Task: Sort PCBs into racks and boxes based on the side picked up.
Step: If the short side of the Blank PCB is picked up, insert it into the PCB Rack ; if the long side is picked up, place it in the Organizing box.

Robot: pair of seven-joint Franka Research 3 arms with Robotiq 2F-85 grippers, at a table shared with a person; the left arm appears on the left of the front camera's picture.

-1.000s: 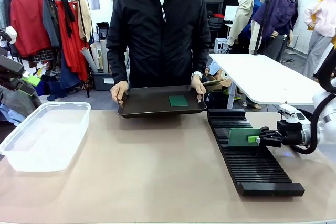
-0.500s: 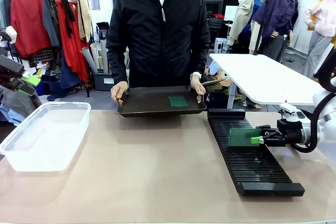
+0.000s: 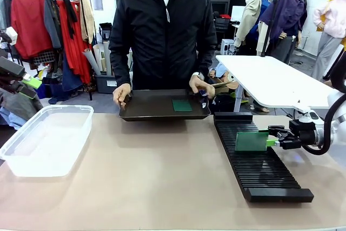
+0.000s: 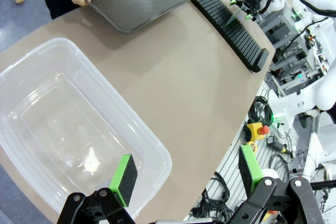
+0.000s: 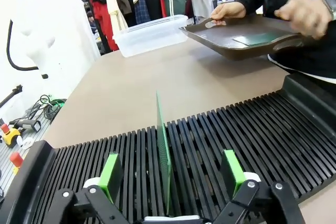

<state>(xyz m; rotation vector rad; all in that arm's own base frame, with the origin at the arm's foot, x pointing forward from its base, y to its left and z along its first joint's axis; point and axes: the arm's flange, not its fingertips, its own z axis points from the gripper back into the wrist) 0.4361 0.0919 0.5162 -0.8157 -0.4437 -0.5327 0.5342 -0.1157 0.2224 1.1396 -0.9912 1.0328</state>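
1. Counting from my remote screens, I found two PCBs, one rack (image 3: 259,172), one box (image 3: 33,162), one tray (image 3: 147,115) and two pincers.
2. One PCB (image 3: 251,141) stood upright on its edge in a slot in the far half of the rack. Its long axis lay level, along the slot and across the rack's length.
3. The right pincer (image 5: 170,174) was open. Its green pads (image 5: 111,176) flanked the standing board on both sides, clear of its faces.
4. The second PCB (image 3: 182,105) lay flat in the right half of the tray, dark green face up.
5. A person at the far side held the tray by its left edge with one hand (image 3: 122,94). The other hand (image 3: 200,85) was at the tray's right edge, and I could not tell whether it gripped.
6. The left pincer (image 4: 186,169) was open with nothing between its pads, hovering over the near corner of the box.
7. The rack was long, black and rectangular, ribbed with many narrow parallel slots.
8. The box was a clear plastic tub with rounded corners and a rim, sitting on the left of the tabletop (image 3: 162,177).
9. The tray was shallow, smooth and brown-black with rounded corners.
10. The tabletop looked matte and tan.
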